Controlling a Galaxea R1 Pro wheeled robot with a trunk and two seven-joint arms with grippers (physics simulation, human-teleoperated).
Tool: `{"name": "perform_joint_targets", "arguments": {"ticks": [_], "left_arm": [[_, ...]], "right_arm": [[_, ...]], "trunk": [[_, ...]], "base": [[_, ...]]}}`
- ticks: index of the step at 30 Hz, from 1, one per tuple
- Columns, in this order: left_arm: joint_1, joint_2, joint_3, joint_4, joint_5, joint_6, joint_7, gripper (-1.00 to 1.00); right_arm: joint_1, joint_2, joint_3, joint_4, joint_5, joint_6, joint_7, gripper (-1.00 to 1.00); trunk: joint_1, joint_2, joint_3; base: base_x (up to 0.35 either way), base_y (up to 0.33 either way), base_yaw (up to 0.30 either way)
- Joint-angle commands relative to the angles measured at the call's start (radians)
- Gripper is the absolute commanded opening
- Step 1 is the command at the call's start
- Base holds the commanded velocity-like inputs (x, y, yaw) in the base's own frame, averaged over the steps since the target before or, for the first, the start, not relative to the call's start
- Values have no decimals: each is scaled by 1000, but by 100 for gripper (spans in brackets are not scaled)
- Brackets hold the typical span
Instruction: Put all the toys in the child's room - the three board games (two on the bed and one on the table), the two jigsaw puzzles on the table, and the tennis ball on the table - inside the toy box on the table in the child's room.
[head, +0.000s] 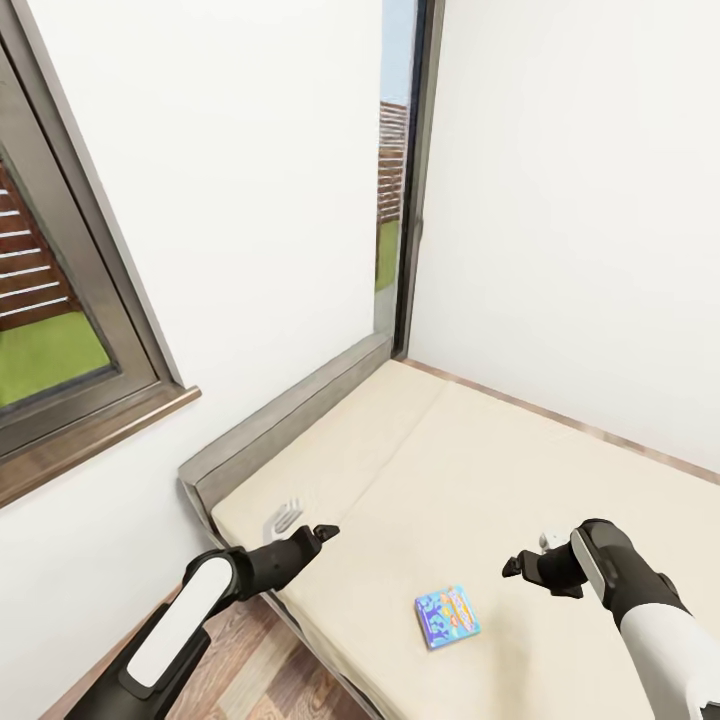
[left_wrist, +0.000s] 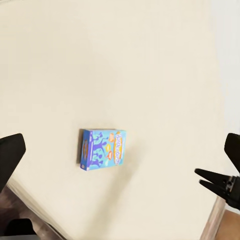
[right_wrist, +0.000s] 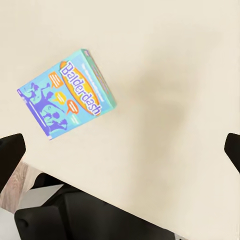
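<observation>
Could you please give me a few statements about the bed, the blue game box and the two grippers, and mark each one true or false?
1. The small blue "Balderdash" board game box lies flat on the beige mattress of the bed. True.
2. The right gripper is shut on the blue box. False: its fingers are spread and hold nothing, with the box lying apart from them on the mattress.
3. The left gripper is open and empty. True.
4. A green-edged Skip-Bo box lies beside the blue box. False: nothing else lies near the blue box on the mattress.
5. The bed stands in a corner, its grey headboard against the white wall. True.
</observation>
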Motion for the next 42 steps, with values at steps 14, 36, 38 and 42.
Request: {"name": "perform_joint_targets", "arguments": {"ticks": [14,36,38,42], "left_arm": [[-3,1,0,-2,21,20,8,100],[-4,1,0,-2,24,24,8,100],[-4,1,0,-2,24,25,9,100],[-4,1,0,-2,24,25,9,100]], "right_arm": [[0,0,-3,-1,1,5,2,100],[4,0,-1,-1,3,4,3,100],[9,0,-2,-1,1,3,4,100],[15,0,-2,-1,0,1,5,100]], "trunk": [[54,-99,-45],[138,-253,-113],[146,-267,-119],[161,-295,-131]], "base": [[0,0,0],[0,0,-38],[0,0,-9],[0,0,-6]]}}
